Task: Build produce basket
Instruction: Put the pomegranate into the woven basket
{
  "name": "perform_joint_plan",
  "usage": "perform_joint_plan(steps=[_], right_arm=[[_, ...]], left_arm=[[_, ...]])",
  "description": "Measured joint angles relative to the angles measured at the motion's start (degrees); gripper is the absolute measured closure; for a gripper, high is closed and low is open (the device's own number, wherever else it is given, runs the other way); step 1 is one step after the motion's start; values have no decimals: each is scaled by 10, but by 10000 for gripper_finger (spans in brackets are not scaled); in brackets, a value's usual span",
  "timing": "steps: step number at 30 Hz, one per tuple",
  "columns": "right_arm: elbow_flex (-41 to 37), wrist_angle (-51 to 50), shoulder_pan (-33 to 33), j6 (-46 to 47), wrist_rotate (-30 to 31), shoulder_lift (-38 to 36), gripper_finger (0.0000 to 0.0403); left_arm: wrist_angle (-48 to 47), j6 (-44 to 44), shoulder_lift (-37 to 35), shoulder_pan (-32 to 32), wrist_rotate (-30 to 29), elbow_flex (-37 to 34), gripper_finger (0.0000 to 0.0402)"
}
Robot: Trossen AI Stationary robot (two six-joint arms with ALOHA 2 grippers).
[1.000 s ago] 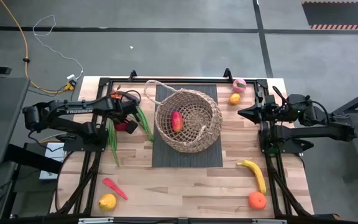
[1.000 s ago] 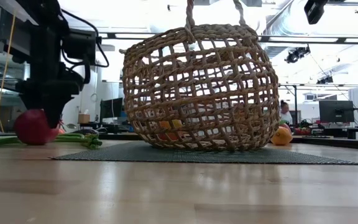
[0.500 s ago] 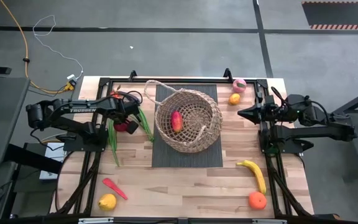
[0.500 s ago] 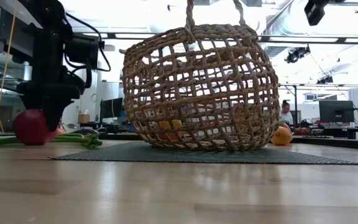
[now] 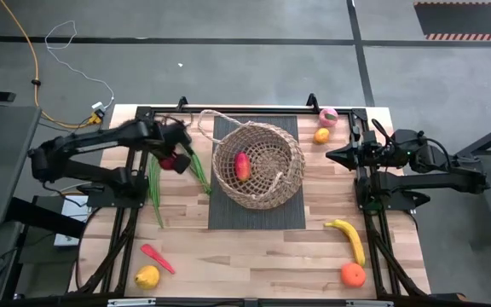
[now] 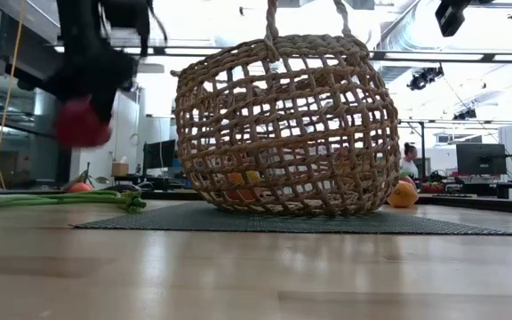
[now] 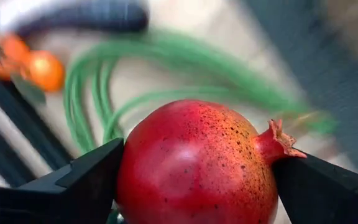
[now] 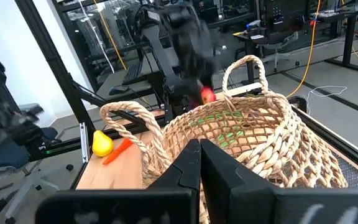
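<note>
A round red pomegranate [image 7: 197, 165] of the produce hangs above the table's left side, with my left gripper [image 5: 170, 160] shut on it. In the low view the fruit [image 6: 82, 123] floats well above the green bean stalks [image 6: 60, 200]. To its right, the tan woven basket [image 5: 258, 162] stands on a dark mat [image 5: 254, 217]. A red-and-yellow fruit [image 5: 242, 165] lies inside the basket. My right gripper [image 5: 331, 155] waits shut at the basket's right, pointing level at it. My left gripper pinches the pomegranate between its two fingers, one finger [image 7: 86, 180] on the fruit's side [image 7: 129, 180] and the other on the opposite side by its crown [image 7: 278, 140]. The fingers come from above, pointing steeply down. The fruit hangs clear of the table.
Green bean stalks [image 5: 156, 183] lie on the wood left of the mat. A red pepper [image 5: 157, 257] and a yellow fruit [image 5: 147, 276] sit near the front left. A banana [image 5: 348, 239] and an orange [image 5: 353, 274] lie front right. A pink fruit [image 5: 328, 117] and a small orange one [image 5: 321, 135] sit far right.
My left gripper has risen with the pomegranate. The fruit sat on the table beside the green stalks a second ago and now hangs clear above them. The stalks and the basket have stayed where they were.
</note>
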Motion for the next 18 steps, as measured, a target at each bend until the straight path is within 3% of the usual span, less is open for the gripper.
perform_joint_plan(steps=[4, 8, 13, 18], right_arm=[[0, 0, 0, 0, 0, 0, 403], [0, 0, 0, 0, 0, 0, 403], [0, 2, 0, 0, 0, 0, 403], [0, 7, 0, 0, 0, 0, 403]], left_arm=[[22, -6, -68, -1, -20, 78, 54], [140, -2, -152, -16, -26, 107, 54], [334, 40, -237, -55, -19, 86, 54], [484, 64, -273, -102, 6, 9, 55]])
